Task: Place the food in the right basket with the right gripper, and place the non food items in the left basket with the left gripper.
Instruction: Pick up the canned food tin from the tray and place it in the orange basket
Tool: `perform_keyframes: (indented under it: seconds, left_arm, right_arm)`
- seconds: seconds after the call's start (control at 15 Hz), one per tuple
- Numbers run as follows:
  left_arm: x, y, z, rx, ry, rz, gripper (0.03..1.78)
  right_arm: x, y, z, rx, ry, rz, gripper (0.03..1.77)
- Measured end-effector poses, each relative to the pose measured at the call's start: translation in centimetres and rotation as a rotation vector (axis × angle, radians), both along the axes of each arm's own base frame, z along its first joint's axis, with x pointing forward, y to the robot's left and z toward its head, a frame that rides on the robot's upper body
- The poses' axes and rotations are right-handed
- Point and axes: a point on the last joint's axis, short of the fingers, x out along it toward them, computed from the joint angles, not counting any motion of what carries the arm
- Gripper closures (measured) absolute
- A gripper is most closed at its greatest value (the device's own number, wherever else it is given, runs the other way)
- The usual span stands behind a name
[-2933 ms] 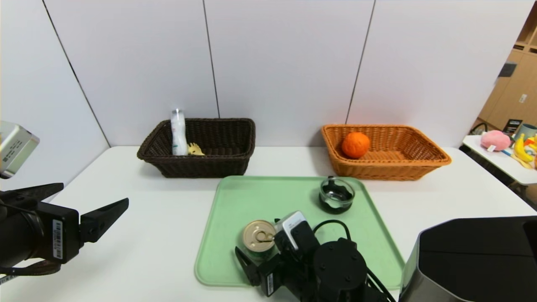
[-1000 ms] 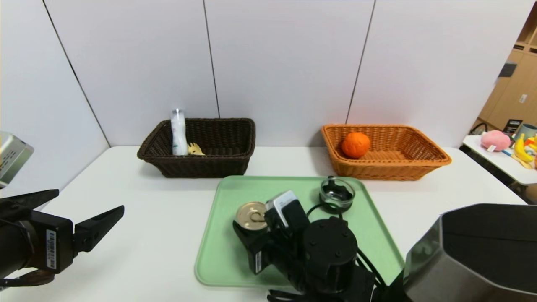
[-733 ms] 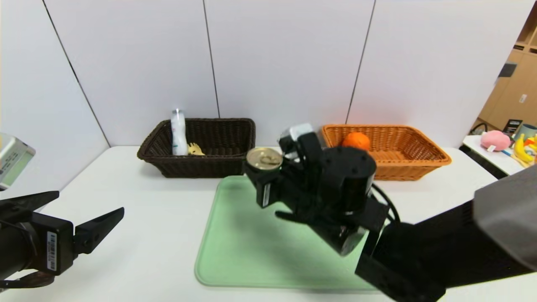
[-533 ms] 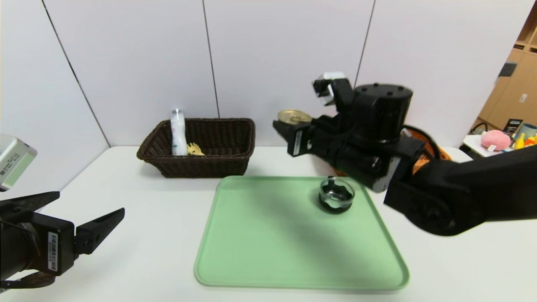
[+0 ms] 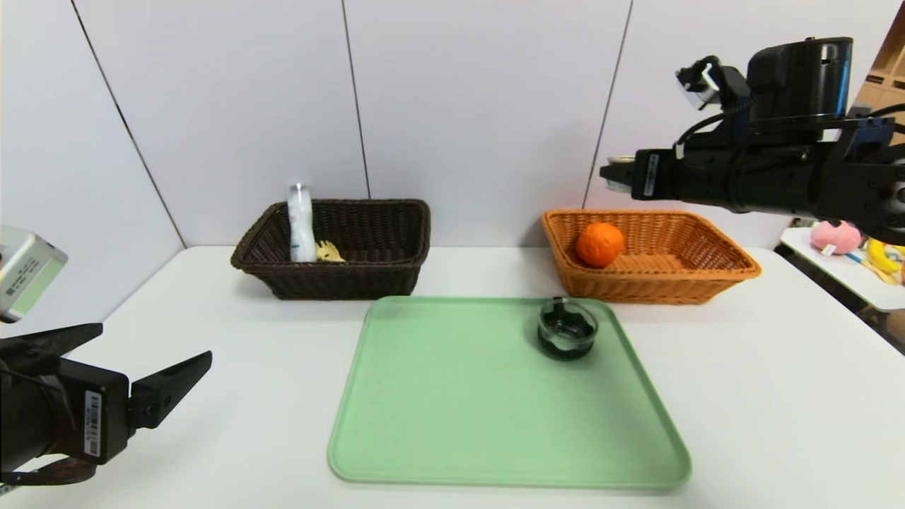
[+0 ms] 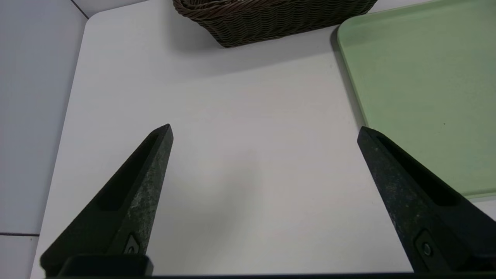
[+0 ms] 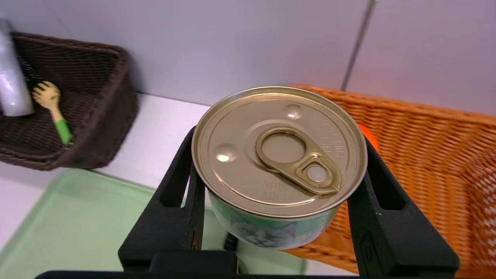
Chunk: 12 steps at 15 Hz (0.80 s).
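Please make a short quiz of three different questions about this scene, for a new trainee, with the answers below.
1. True or false: the right gripper is shut on the can.
2. Which thing is on the green tray? A) the orange B) the glass dish C) the white bottle
3. Fill in: the orange lies in the ___ basket.

Key
1. True. Its jaws clamp the can's sides, up in the air near the tan basket.
2. B. The glass dish stands alone there; the white bottle and yellow spoon are in the dark basket. The left gripper waits open over the table.
3. Tan.
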Motion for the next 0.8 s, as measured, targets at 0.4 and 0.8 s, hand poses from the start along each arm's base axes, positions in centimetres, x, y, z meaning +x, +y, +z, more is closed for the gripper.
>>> perform_keyframes:
  seconds: [0.4, 0.8]
  left_arm:
    - [0.2, -0.1, 0.1, 0.001, 0.002, 0.000, 0.12]
    - [0.2, -0.1, 0.2, 0.000, -0.002, 0.001, 0.12]
  right_arm:
    - [1.7, -5.6, -2.1, -0.010, 0.076, -0.143, 0.81]
    - [4.3, -8.1, -6.1, -0.017, 0.177, -0.212, 0.81]
